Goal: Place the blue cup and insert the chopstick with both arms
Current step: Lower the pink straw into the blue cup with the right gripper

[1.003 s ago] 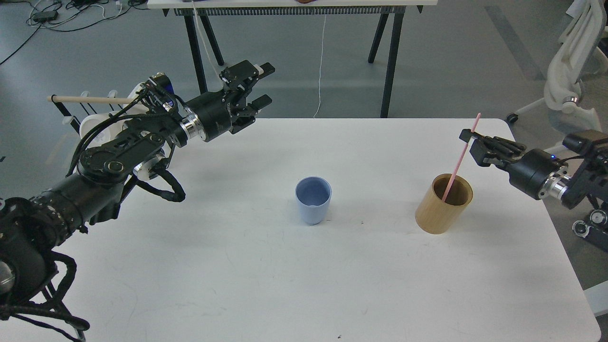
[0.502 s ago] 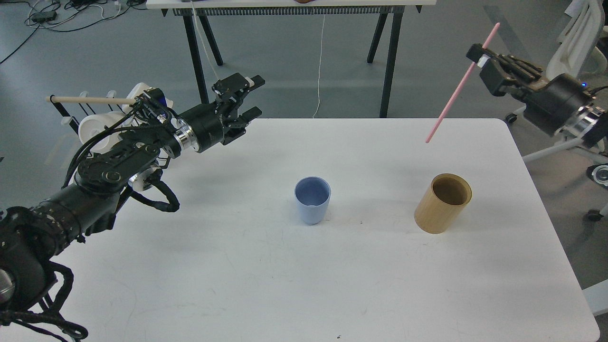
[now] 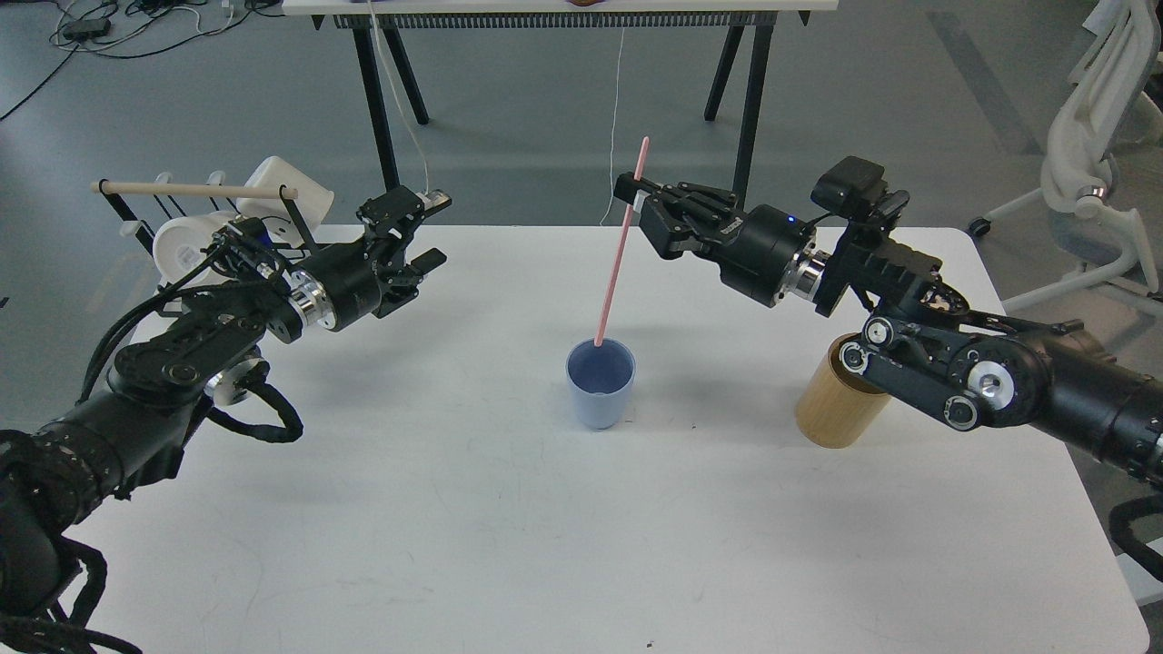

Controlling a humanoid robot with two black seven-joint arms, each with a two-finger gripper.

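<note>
The blue cup (image 3: 600, 393) stands upright near the middle of the white table (image 3: 545, 545). My right gripper (image 3: 636, 196) is shut on the upper part of the pink chopstick (image 3: 618, 254), above and just behind the cup. The chopstick hangs nearly upright, leaning slightly right at the top, and its lower tip sits at the cup's rim. My left gripper (image 3: 420, 232) is open and empty, above the table's back left part, well left of the cup.
A tan wooden cylindrical holder (image 3: 831, 413) stands right of the cup, partly behind my right arm. A wire rack with a pale wooden rod (image 3: 195, 190) and white mugs (image 3: 182, 238) sits at the back left. A white chair (image 3: 1090, 154) stands off the table at the right.
My right gripper has lifted the pink chopstick out of the tan holder, swung it up and then left to above the blue cup. My left gripper has drawn back left and lower.
</note>
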